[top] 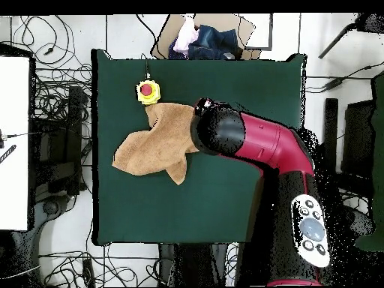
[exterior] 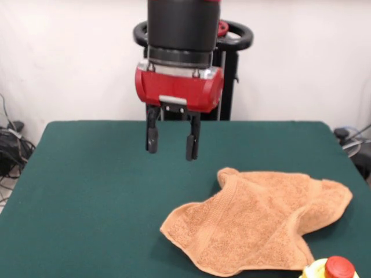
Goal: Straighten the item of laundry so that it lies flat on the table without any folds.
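The green surface (exterior: 87,191) fills the front view; the pincer (exterior: 172,140) hangs open and empty at upper centre, above and left of the rumpled towel (exterior: 261,217) at lower right. Overhead, the towel (top: 154,144) lies upper left of centre, beside a yellow-and-red button (top: 148,91).

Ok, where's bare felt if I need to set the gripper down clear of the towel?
The dark green felt table is bare under the open gripper and across to the far side edge. Crowding is around the crumpled orange-tan terry towel and the yellow button box with a red cap at the towel's corner by the table edge.
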`<state>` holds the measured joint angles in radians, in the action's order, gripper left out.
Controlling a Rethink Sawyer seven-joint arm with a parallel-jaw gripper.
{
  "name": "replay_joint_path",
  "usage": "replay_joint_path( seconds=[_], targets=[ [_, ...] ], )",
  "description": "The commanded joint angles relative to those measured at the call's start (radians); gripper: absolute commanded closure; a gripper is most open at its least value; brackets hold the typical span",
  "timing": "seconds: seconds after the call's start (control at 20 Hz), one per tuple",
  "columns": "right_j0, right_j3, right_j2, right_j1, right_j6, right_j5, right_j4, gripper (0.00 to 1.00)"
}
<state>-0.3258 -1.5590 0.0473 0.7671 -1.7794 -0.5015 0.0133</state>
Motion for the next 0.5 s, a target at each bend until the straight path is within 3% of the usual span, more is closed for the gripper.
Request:
replay_joint_path(
  seconds=[0.05,0.5],
  targets=[
    [0.002,-0.085,0.015,0.085,-0.061,-0.129,0.003,0.00],
    [0.000,-0.072,0.026,0.042,-0.076,-0.082,0.017,0.00]
  ],
)
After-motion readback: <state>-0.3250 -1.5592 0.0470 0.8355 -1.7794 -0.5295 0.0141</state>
